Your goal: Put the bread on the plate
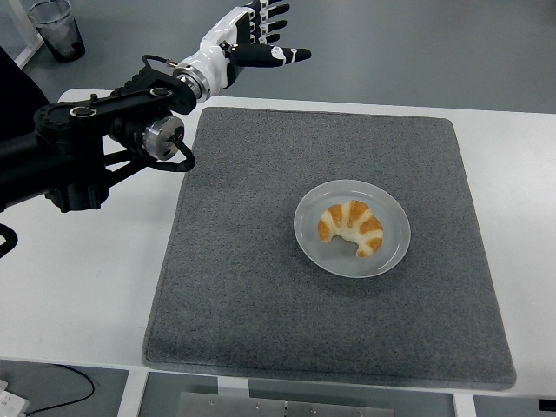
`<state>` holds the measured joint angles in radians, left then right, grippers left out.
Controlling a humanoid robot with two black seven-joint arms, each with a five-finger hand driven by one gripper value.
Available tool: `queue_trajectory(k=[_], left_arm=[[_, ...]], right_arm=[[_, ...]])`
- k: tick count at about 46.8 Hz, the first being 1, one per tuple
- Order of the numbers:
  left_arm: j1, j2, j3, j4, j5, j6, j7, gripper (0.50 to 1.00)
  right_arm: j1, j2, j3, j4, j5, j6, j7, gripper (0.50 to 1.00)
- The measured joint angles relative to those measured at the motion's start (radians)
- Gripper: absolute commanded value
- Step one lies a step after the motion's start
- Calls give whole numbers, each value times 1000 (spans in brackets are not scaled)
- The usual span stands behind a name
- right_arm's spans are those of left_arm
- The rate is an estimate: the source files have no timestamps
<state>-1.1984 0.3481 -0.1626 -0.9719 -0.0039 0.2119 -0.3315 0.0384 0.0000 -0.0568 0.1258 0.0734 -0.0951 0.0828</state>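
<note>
A golden croissant (351, 228) lies on the pale round plate (393, 257), right of the middle of the grey mat (243, 287). My left hand (259, 36), white with black fingertips, is raised high above the mat's far left corner, well away from the plate. Its fingers are spread and hold nothing. The black left arm (87, 143) runs in from the left edge over the white table (87, 287). My right arm does not show.
A dark bin with a liner (56, 28) stands on the floor at the top left. A small clear object (208, 81) lies at the table's far edge, partly behind my arm.
</note>
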Motion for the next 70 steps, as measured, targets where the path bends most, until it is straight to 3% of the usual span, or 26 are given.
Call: queue_trajectory(k=[21, 34, 50, 55, 64, 70], left_arm=[[215, 10, -287, 27, -112, 28, 152, 1000], [230, -3, -330, 102, -242, 46, 158, 999], [229, -32, -345, 151, -233, 19, 158, 999], [233, -32, -343, 150, -232, -31, 159, 1000], [265, -29, -380, 163, -247, -249, 164, 999], [321, -44, -472, 201, -243, -334, 161, 999]], right_arm=[[0, 0, 1, 1, 2, 0, 0, 952], [-3, 0, 2, 13, 3, 2, 0, 952], [-5, 0, 3, 12, 7, 2, -1, 952], [-6, 0, 3, 12, 8, 2, -1, 952], [-6, 0, 6, 12, 8, 2, -1, 952], [-6, 0, 6, 12, 8, 2, 0, 952]])
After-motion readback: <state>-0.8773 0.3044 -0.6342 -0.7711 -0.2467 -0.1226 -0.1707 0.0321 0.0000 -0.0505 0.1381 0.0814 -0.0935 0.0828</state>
